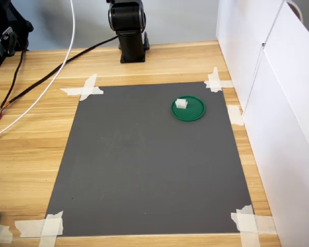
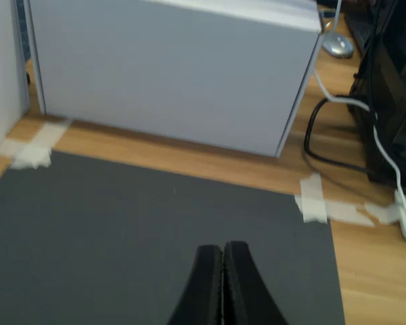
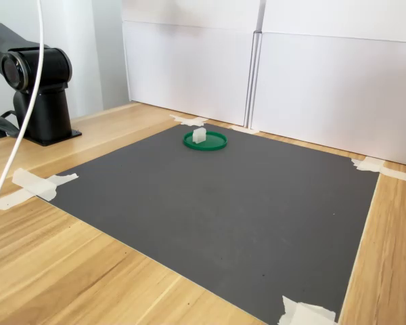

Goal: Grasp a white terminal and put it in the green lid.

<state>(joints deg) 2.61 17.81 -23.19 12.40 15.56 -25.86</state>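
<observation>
White terminal sits inside green lid, nr far edge of mat. Gripper pressed together, empty, well apart from lid. Placing looks done; next prob just hold clear

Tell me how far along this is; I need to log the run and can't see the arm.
It looks done: the white terminal sits inside the green lid on the dark mat, seen in both exterior views. Nothing is in hand: in the wrist view the hand is shut, empty, above bare mat. No other terminal is visible, so nothing appears left.
</observation>
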